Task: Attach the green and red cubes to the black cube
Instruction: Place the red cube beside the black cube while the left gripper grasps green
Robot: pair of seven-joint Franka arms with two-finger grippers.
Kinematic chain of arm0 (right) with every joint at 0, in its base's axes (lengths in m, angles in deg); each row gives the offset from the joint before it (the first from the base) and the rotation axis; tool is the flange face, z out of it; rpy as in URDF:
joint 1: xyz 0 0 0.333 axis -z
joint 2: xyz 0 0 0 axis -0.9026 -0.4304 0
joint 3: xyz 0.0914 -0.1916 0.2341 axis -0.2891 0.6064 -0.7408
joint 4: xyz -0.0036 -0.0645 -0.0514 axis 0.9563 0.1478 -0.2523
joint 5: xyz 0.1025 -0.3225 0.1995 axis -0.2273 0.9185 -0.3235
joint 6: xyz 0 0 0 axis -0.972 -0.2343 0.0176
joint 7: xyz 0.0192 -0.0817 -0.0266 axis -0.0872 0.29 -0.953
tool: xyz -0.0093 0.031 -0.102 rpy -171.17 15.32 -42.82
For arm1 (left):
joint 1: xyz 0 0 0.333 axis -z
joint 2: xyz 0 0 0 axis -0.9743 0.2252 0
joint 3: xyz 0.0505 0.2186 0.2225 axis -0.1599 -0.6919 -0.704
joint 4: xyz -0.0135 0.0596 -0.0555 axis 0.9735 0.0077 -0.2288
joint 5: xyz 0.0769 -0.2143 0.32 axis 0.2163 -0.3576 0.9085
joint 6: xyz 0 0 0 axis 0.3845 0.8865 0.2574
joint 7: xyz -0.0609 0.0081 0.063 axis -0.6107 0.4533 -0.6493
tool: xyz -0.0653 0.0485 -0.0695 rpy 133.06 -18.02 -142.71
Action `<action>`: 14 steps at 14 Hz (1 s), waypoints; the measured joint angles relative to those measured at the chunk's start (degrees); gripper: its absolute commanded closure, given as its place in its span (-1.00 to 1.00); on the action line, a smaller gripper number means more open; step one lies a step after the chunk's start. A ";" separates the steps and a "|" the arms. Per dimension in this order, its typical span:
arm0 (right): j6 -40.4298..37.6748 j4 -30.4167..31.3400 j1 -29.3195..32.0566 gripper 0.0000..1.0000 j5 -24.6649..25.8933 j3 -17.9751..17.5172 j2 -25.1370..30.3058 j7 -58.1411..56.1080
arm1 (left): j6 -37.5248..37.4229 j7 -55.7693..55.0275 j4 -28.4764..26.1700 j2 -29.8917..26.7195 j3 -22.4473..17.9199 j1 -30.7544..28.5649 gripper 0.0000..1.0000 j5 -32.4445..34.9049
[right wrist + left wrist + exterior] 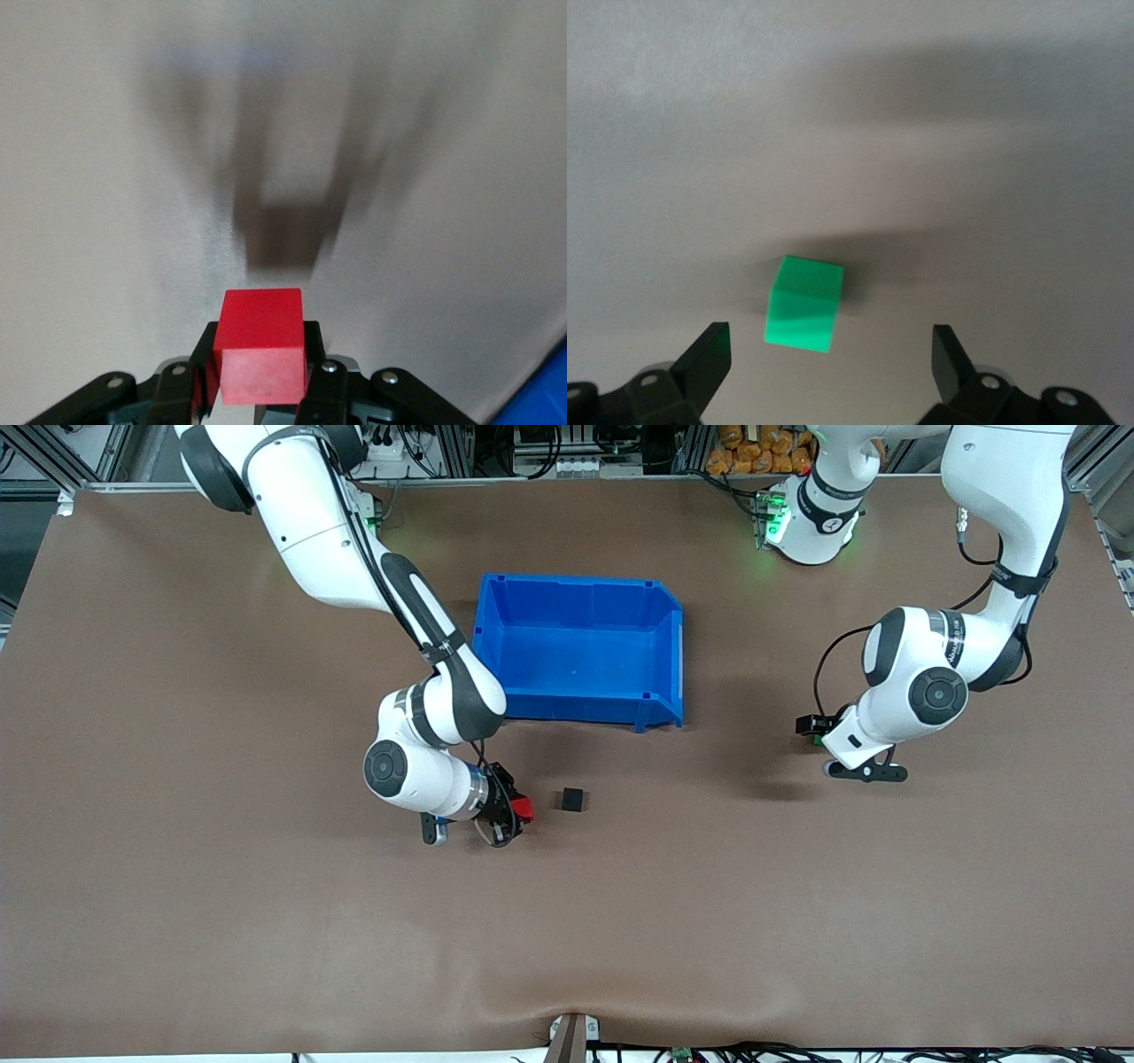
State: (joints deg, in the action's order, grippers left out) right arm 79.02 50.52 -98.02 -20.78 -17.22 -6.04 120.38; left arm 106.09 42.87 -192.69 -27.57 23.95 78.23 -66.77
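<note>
The black cube (573, 799) sits on the brown table, nearer to the front camera than the blue bin. My right gripper (518, 811) is beside it, toward the right arm's end, shut on the red cube (524, 808). In the right wrist view the red cube (262, 345) sits between the pads of my right gripper (262, 365), above its own shadow; the black cube is out of that view. My left gripper (830, 350) is open, low over the table, with the green cube (804, 304) just ahead of its fingertips. In the front view my left gripper (808, 726) hides most of the green cube.
An empty blue bin (576, 707) stands mid-table, farther from the front camera than the black cube. A corner of it shows in the right wrist view (542, 397). The black cube lies between the two grippers.
</note>
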 measured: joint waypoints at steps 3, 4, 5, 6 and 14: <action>0.98 0.01 -1.14 1.00 -0.01 0.00 -0.36 2.04 | 1.51 3.24 -1.49 0.25 -0.08 -1.36 -1.00 0.00; 1.25 0.03 -1.55 1.00 -0.04 -0.01 -0.48 3.08 | 1.61 3.41 -1.64 0.57 -0.05 -1.33 -1.00 0.15; 1.49 0.06 -1.92 1.00 -0.04 0.00 -0.69 4.38 | 1.88 3.41 -1.70 0.96 0.02 -1.29 -1.00 0.65; 1.79 0.06 -2.25 1.00 -0.04 0.01 -1.00 5.27 | 2.22 3.41 -1.70 1.32 0.07 -1.28 -1.00 1.17; 6.93 0.04 -4.60 -1.00 -0.07 0.01 -2.79 8.77 | 5.48 3.57 -1.65 4.46 0.12 -1.28 0.28 2.27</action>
State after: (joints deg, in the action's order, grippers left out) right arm 85.95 50.55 -102.62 -20.84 -17.21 -8.83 129.15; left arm 111.57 46.43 -194.34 -23.11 24.07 76.95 -64.50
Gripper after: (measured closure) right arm 0.467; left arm 0.066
